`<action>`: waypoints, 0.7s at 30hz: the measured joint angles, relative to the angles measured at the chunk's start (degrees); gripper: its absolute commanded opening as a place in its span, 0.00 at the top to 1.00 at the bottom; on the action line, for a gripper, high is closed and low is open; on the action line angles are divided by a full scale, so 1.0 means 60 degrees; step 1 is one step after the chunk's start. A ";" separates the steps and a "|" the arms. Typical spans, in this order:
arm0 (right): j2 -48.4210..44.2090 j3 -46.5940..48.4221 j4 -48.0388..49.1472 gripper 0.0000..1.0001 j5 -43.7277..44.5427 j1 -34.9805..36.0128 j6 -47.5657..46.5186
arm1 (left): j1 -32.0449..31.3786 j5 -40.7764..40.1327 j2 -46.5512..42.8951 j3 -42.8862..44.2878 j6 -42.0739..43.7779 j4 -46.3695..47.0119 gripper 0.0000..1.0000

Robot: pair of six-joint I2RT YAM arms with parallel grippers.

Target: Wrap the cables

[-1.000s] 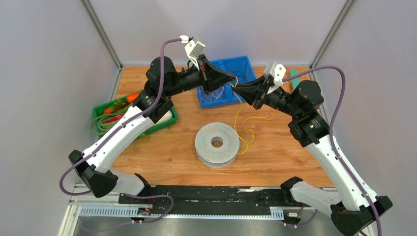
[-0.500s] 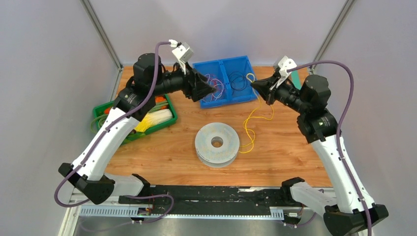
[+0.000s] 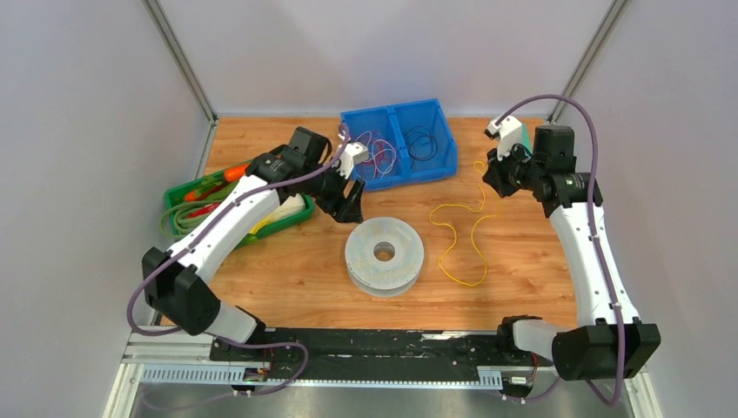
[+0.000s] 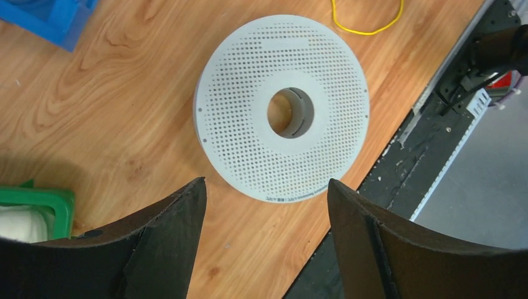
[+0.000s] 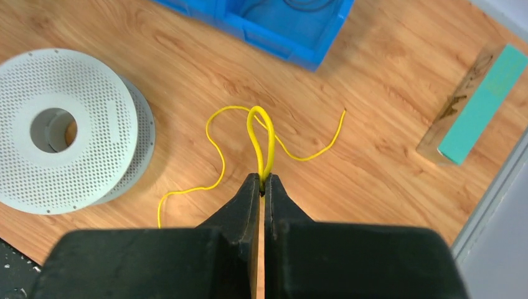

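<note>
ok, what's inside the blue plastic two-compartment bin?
In the blue plastic bin, the left compartment holds a red, white and purple wire tangle; the right, a thin black wire. The black left arm covers its near-left corner, so nothing shows there.

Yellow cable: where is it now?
Top view, right side: yellow cable pinched in right gripper, slack looped on table right of white spool.
</note>
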 measured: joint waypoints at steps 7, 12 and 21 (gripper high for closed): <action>-0.0412 -0.0404 -0.0441 1.00 0.0342 -0.0062 -0.0423 | 0.0495 0.1286 0.2437 0.0688 0.0331 -0.0408 0.19; -0.0423 -0.0433 -0.0663 1.00 0.0339 -0.0062 -0.0561 | 0.0597 0.2135 0.4113 0.0900 0.0310 -0.0426 0.19; -0.0178 -0.0433 -0.1231 1.00 0.0262 -0.0062 -0.0663 | 0.0597 0.2459 0.4750 0.0801 0.0033 0.0331 0.22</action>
